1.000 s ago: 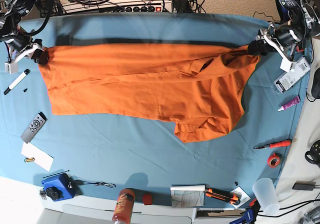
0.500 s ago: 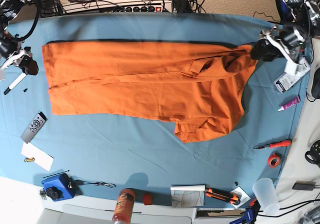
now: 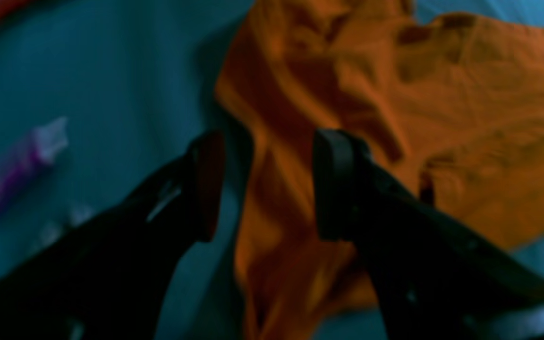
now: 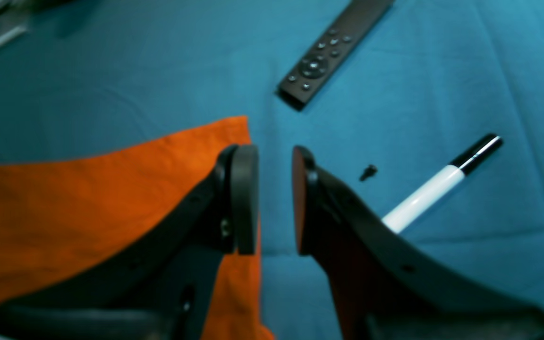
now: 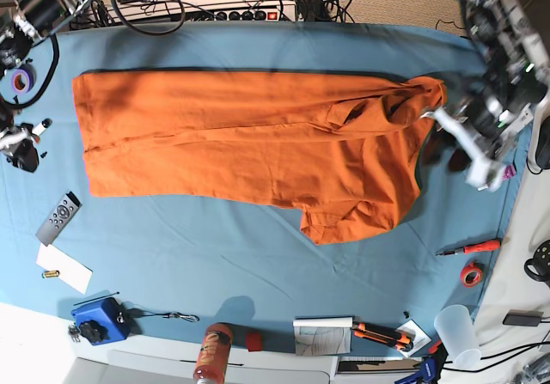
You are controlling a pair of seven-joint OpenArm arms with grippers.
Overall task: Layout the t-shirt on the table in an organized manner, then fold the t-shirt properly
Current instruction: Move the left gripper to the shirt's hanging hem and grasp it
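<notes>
Spreading across the teal surface [image 5: 215, 264], the orange t-shirt [image 5: 215, 161] lies between the two pairs of jaws, nearer the middle of the surface than either pair. The left gripper [image 3: 269, 184] has its jaws released and standing apart, with nothing gripped. In the left wrist view, the t-shirt's rumpled end shows beyond and between these jaws, with bare teal cloth also visible through the gap; whether the jaws touch the fabric, I cannot tell.

The right gripper [image 4: 274, 198] also holds nothing, its jaws parted by a narrower gap. In the base view they are off the t-shirt, out past its straight end. Their own wrist view shows the garment to the left of the gap, its edge running partly behind the left-hand finger, while teal cloth fills most of the space between them.

In that same view, a dark remote [image 4: 333, 52] lies beyond the right jaws, and a white marker [image 4: 423, 196] with a black end lies to their right. A blurred purple tube [image 3: 19, 170] sits left of the left jaws in their wrist view. The t-shirt is flatter toward the right jaws and more bunched toward the left ones.
</notes>
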